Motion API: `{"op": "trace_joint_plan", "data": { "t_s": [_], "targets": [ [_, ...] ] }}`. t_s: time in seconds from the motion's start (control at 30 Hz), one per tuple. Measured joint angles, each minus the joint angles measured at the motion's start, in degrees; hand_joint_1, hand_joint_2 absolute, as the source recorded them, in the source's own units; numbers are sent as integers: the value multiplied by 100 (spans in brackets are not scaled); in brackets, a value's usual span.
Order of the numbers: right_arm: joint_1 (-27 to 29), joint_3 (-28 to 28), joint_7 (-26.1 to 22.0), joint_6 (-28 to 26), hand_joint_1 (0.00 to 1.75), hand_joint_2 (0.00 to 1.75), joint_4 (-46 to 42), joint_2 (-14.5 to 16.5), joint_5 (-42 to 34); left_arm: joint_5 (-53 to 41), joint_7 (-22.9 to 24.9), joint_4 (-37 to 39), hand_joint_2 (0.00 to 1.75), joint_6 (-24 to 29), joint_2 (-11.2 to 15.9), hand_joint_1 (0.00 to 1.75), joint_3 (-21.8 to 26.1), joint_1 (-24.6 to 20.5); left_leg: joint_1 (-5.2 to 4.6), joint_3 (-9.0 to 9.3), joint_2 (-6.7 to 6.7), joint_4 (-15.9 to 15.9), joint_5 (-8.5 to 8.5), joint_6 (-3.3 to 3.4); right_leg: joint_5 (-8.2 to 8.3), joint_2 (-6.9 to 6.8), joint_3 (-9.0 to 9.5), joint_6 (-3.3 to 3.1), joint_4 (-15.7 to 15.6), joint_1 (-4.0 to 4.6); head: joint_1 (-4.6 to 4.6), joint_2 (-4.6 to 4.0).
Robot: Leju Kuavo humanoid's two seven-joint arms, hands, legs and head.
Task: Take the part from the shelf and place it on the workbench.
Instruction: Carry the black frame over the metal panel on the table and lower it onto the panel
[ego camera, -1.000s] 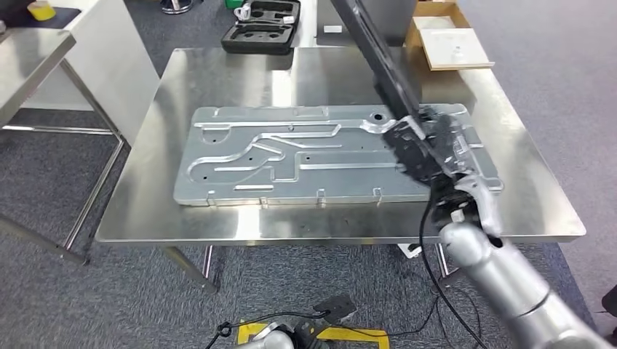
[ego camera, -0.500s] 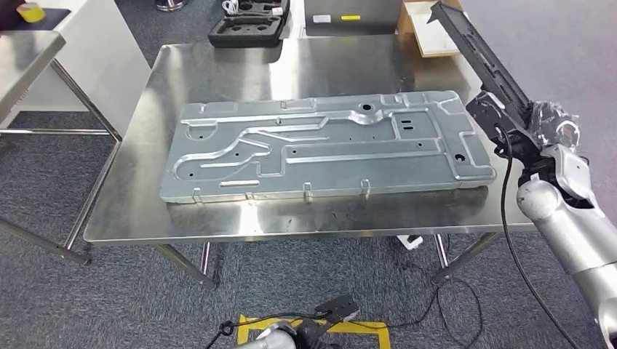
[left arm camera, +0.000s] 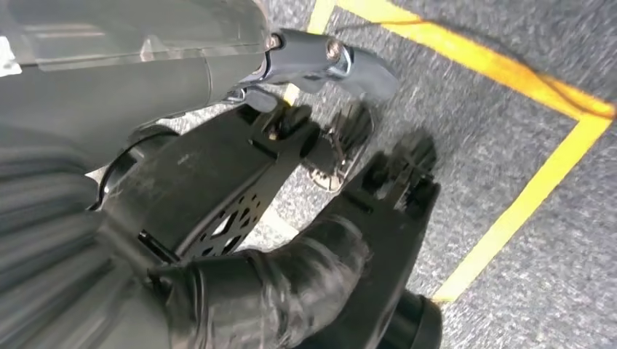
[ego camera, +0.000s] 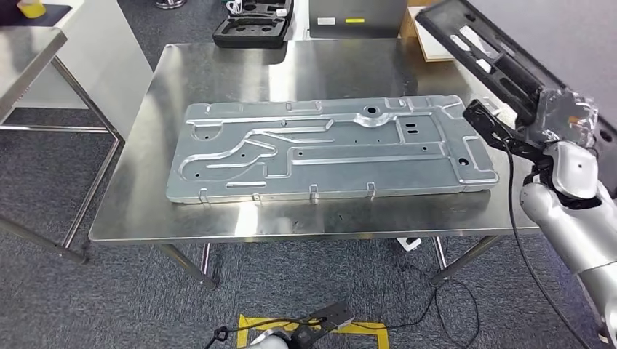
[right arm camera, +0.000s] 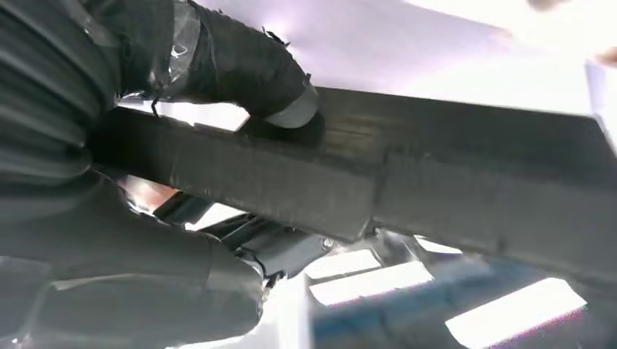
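Black part (ego camera: 486,59), gripped by the right hand's (ego camera: 560,116) fingers (right arm camera: 280,91), slants toward eleven o'clock, raised beyond the steel desk's (ego camera: 218,73) three o'clock edge.

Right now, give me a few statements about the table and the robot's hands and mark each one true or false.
1. The right hand holds a long black part up in the air. True.
2. The black part lies flat on the workbench. False: it is raised, off the right end of the bench.
3. A large grey metal panel lies on the workbench. True.
4. The metal panel is standing on its edge. False: it lies flat.
5. A black moulded case sits beyond the bench's far edge. True.
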Motion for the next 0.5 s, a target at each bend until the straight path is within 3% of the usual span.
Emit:
{"op": "trace_joint_plan", "data": {
  "t_s": [0.07, 0.13, 0.17, 0.23, 0.27, 0.3, 0.4, 0.5],
  "targets": [
    [-75, 116, -4, -40, 175, 175, -54, 106, 152, -22, 0, 2, 175, -4, -5, 0, 0, -5, 11, 18, 2, -9, 9, 3, -307, -1, -285, 43, 701, -17, 20, 0],
    [-67, 218, -28, -39, 175, 175, -81, 169, 174, -24, 1, 8, 175, -11, -5, 0, 0, 4, 35, 9, -31, 34, -9, -10, -391, -4, -483, 111, 1123, -66, 20, 0],
    [-57, 264, -59, -38, 175, 175, -93, 196, 178, -19, -6, 11, 175, -18, -4, 0, 0, 8, 53, -3, -57, 69, -25, -31, -316, -7, -468, 144, 1081, -93, 20, 0],
    [-115, 375, -205, -32, 175, 175, -160, 292, 184, 67, -201, 47, 175, -88, 113, 0, 1, 104, 103, -48, -101, 208, -104, -129, -17, -4, -157, 218, 440, -149, 43, 0],
    [-197, 457, -291, -23, 175, 175, -217, 383, 188, 140, -422, 74, 175, -151, 223, 0, 2, 194, 104, -99, -93, 299, -157, -192, 69, 14, -6, 218, 139, -155, 69, 0],
    [-296, 543, -370, -4, 175, 175, -288, 477, 195, 213, -674, 113, 175, -222, 374, 0, 3, 310, 103, -136, -74, 372, -204, -249, 117, 42, 103, 182, -79, -153, 87, 0],
    [-478, 788, -461, 71, 175, 175, -487, 736, 242, 324, -1132, 229, 175, -344, 754, 0, 3, 663, 89, -157, -22, 433, -230, -333, 83, 91, 94, -4, -87, -118, 77, 0],
    [-516, 976, -446, 147, 175, 175, -624, 873, 263, 328, -1179, 303, 175, -364, 937, 0, 2, 787, 120, -259, -27, 635, -403, -434, 98, 40, 82, -90, -98, -115, 37, 0]
  ]
}}
